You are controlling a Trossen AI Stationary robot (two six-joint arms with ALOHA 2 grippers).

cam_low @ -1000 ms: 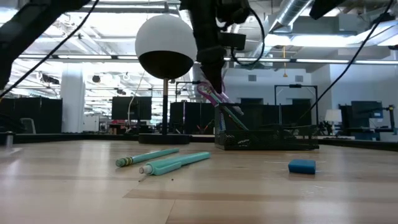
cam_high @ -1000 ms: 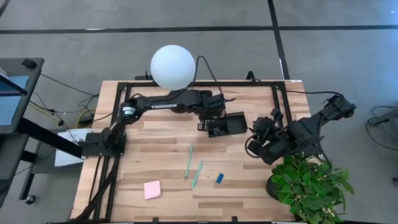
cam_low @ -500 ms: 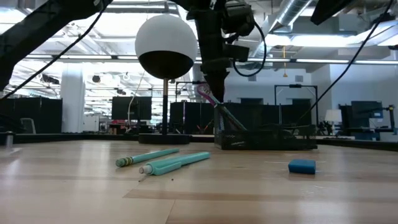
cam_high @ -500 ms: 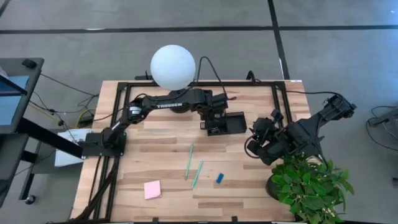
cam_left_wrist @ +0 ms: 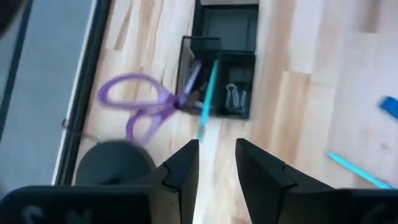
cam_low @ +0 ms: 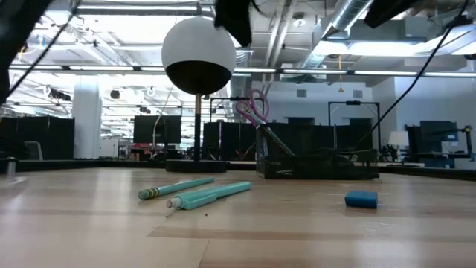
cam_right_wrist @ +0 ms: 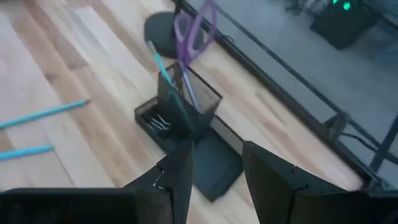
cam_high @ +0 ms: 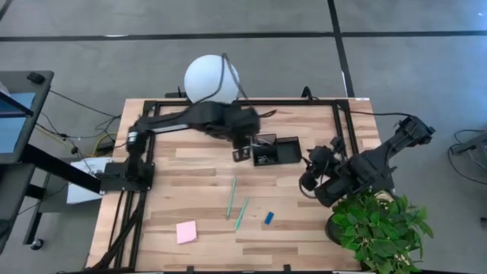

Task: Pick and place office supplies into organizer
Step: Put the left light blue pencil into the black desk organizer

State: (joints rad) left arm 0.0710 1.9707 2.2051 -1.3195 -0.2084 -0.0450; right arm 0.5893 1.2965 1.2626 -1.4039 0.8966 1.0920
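Black organizer [cam_high: 275,151] at the back middle of the wooden tabletop [cam_high: 198,171], just to the right of the round lamp base [cam_right_wrist: 163,28]. Standing in its tall cup: purple-handled scissors [cam_left_wrist: 146,109], handles up and leaning out over the rim, plus a teal pen [cam_left_wrist: 207,99] tilted beside them. Small silvery clips [cam_left_wrist: 234,98] lying in the low compartment next to the cup. Further compartments flat and open toward the right side.

Left out on the tabletop, well apart from the organizer toward the front: two teal pens [cam_high: 236,204] lying near each other, a small blue eraser [cam_high: 268,218] just right of them, a pink sticky-note pad [cam_high: 186,231] farther left near the front edge.

Left hand [cam_left_wrist: 214,165] raised above the left end of the organizer, fingers parted with a narrow gap, holding nothing. Right hand [cam_right_wrist: 214,168] hovering right of the organizer, aimed toward it, fingers likewise apart and empty.

White globe lamp [cam_high: 211,80] left of the organizer at the back edge. Green leafy plant [cam_high: 380,228] at the front right corner, beside the right arm.
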